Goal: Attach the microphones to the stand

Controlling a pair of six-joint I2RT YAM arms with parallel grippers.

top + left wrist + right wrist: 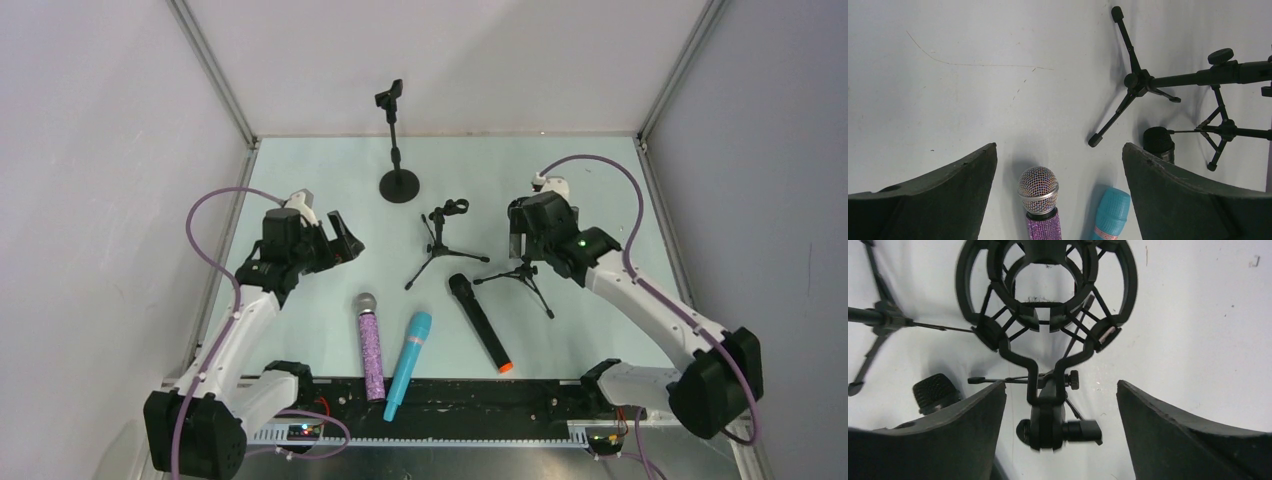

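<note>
Three microphones (408,362) lie by the desk's (600,200) near edge. The left claw (1059,146) and right claw (1061,382) are both apart.

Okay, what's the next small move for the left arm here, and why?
Probably lower the left tool onto the glittery purple microphone with the silver mesh head and close on it. The jaws stand wide open and hold nothing. The microphone lies free on the pale table, just beneath and between the fingers in the left wrist view, so little sideways correction looks necessary.
</note>
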